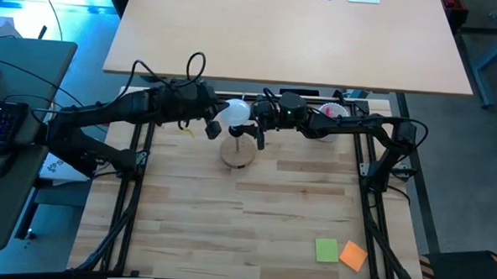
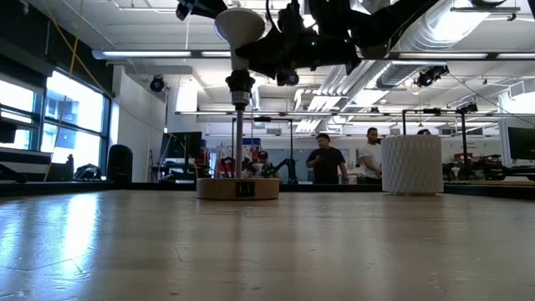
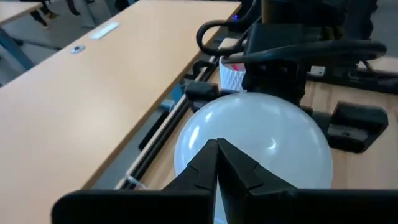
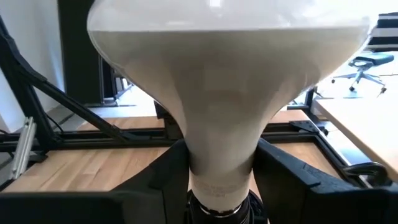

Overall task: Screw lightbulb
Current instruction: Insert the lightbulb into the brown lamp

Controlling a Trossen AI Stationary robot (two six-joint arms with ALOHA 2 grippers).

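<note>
The white lightbulb (image 1: 234, 113) stands upright with its screw base in the black socket (image 2: 238, 81) atop the post of the round wooden stand (image 1: 238, 152). My right gripper (image 4: 221, 158) reaches in level from the table's right, its fingers on either side of the bulb's narrow neck. My left gripper (image 3: 217, 152) comes from the left with its fingers shut, their tips right at the round globe (image 3: 267, 134). My right gripper has the bulb's tapering neck (image 4: 219, 146), just above the screw base, between its two fingers (image 4: 163, 177). They come level from the table's right side. The bulb stands upright, its base down in the socket. My left gripper's shut fingertips are at the globe's left side; I cannot tell whether they touch it.
A white ribbed cup (image 1: 332, 111) with coloured contents stands at the far right, behind my right arm. A green note (image 1: 326, 250) and an orange note (image 1: 353, 255) lie near the front right corner. People stand in the room beyond the table.
</note>
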